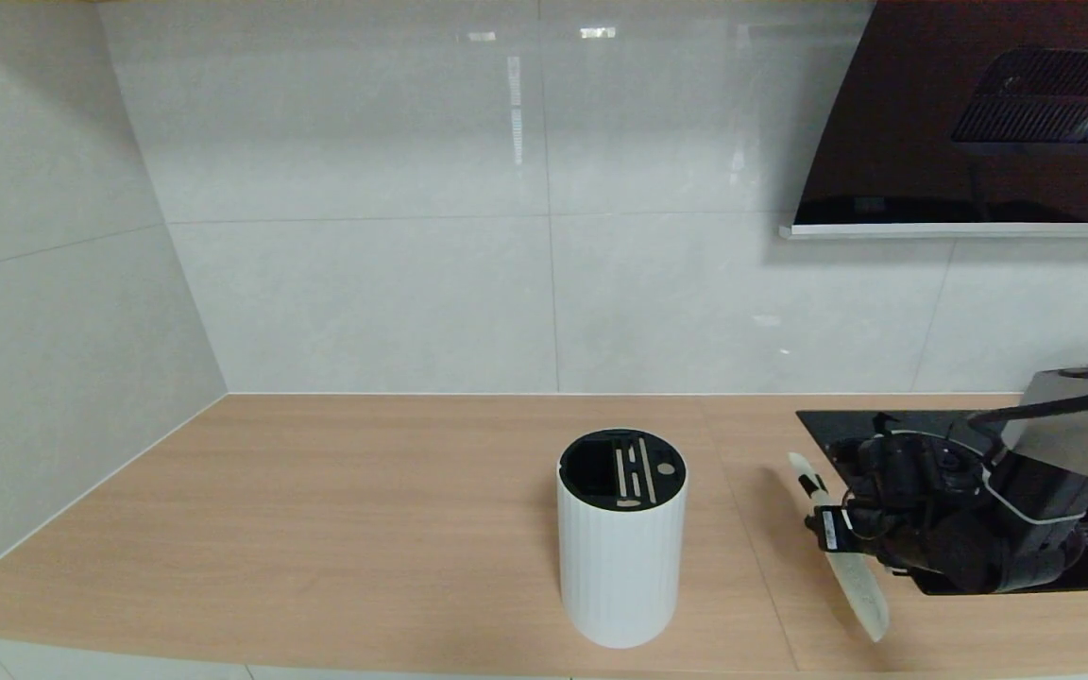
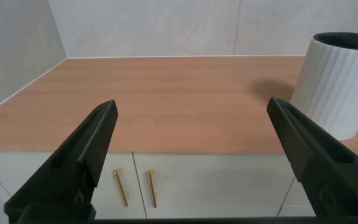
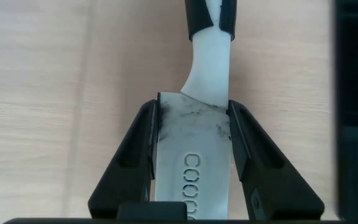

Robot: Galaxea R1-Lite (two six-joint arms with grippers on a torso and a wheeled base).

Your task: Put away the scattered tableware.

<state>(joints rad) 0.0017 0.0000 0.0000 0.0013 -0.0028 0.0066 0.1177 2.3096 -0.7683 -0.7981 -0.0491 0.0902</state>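
The right end effector [image 3: 194,107] is closed on the blade of a white knife with a black-banded handle [image 1: 858,581], low at the wooden counter [image 1: 365,510] beside the black cooktop [image 1: 827,423]. The grasp is judged made. Next, the knife must be carried to the white ribbed cylindrical holder [image 1: 620,557] and lined up with a slot in its black top. The left end effector [image 2: 191,107] is held wide open and empty. One knife and one holder are counted.

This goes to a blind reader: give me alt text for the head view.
The right hand grips a white knife by its blade beside a black cooktop; a white ribbed holder stands on the wooden counter.
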